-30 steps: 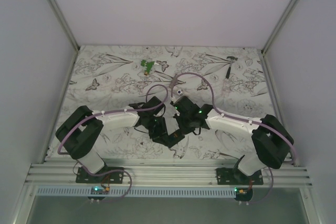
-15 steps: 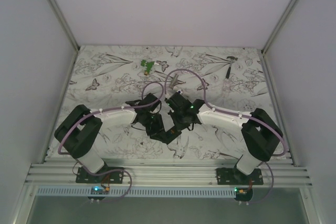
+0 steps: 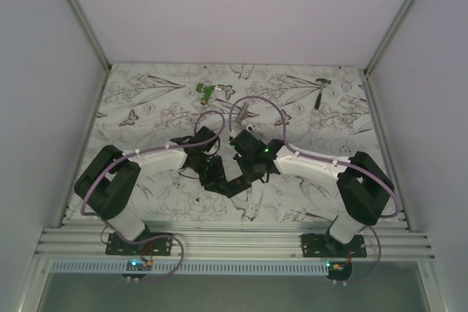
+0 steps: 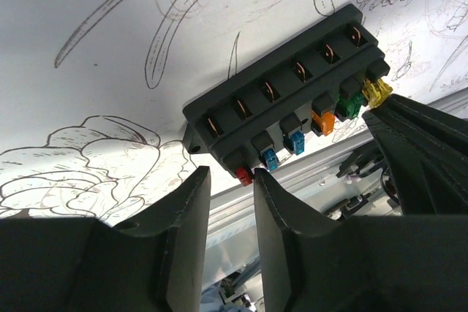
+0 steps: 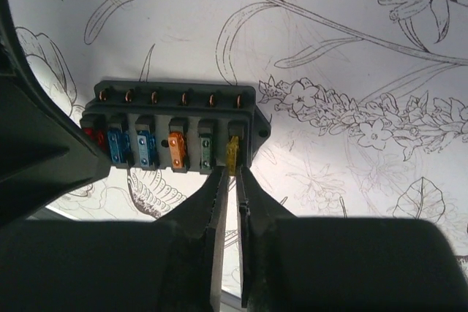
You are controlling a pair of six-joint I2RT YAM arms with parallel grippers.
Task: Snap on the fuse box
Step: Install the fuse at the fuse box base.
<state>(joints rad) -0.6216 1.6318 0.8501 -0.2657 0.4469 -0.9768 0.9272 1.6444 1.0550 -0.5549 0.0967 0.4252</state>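
Observation:
The fuse box (image 4: pixel 285 100) is a black block with a row of red, blue, orange, green and yellow fuses. It lies on the flower-printed table between both arms (image 3: pixel 230 185). My left gripper (image 4: pixel 228 174) is partly open at its end by the red fuse. My right gripper (image 5: pixel 228 169) meets the opposite end (image 5: pixel 175 100). Its jaws stand a narrow slit apart, and the tips flank the lower end of the yellow fuse (image 5: pixel 232 153). One right finger (image 4: pixel 417 151) shows beside that fuse in the left wrist view.
A green clip-like piece (image 3: pixel 205 92) lies at the back of the table. A grey metal tool (image 3: pixel 319 93) lies at the back right, and a small grey part (image 3: pixel 241 113) sits behind the grippers. Aluminium rails (image 3: pixel 234 239) run along the near edge.
My right arm has swung left to the fuse box, and its jaws have parted a little at the yellow fuse. The left arm has shifted slightly left, its jaws still partly open.

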